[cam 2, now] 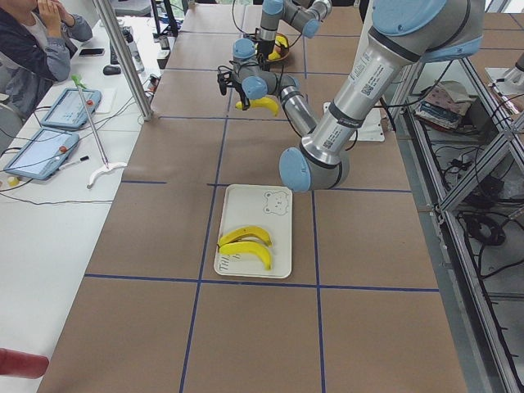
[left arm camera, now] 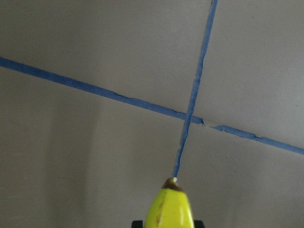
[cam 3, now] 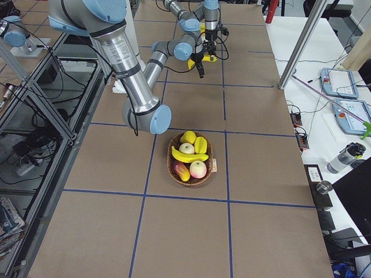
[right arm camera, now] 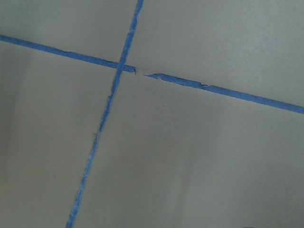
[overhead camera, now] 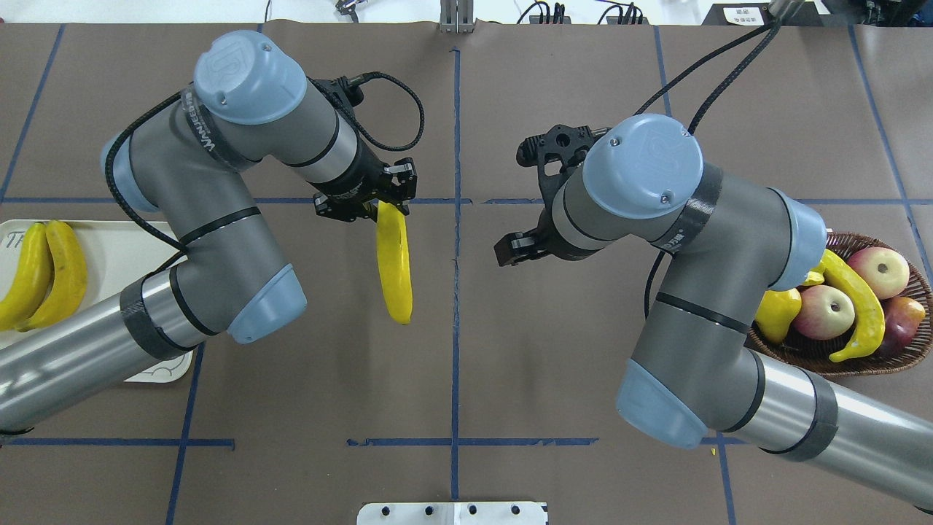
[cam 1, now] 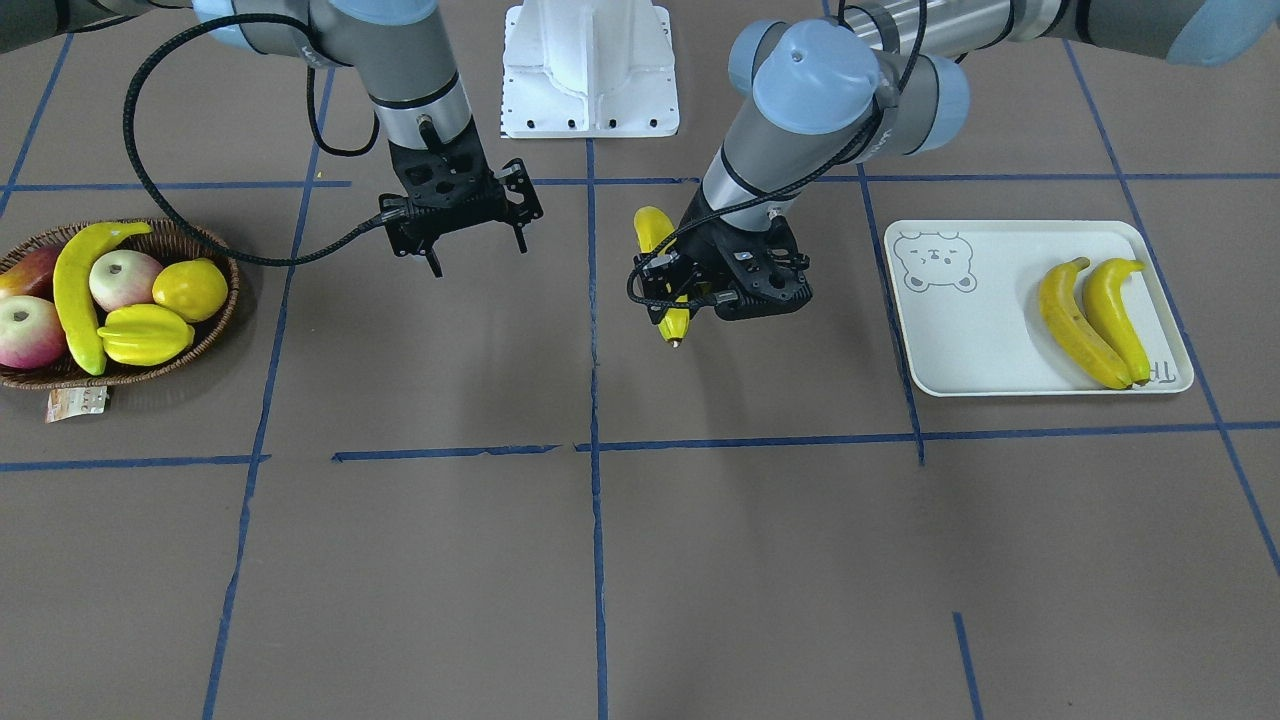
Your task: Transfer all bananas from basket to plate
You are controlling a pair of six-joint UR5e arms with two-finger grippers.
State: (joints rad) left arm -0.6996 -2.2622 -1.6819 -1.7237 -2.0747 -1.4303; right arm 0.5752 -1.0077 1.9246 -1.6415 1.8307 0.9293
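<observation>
Your left gripper (cam 1: 678, 296) is squeezing one banana (overhead camera: 394, 266) between its fingers and holding it in the air over the brown table (cam 1: 700, 560), near the middle of the front-facing view. Your right gripper (cam 1: 478, 255) is hanging open with nothing in it, in the upper left of that view. Two bananas (cam 1: 1075, 325) are lying side by side on the plate (cam 1: 960, 340) at the right, and one more banana (cam 1: 75, 290) is lying in the basket (cam 1: 218, 318) at the left with the other fruit (cam 1: 190, 288).
</observation>
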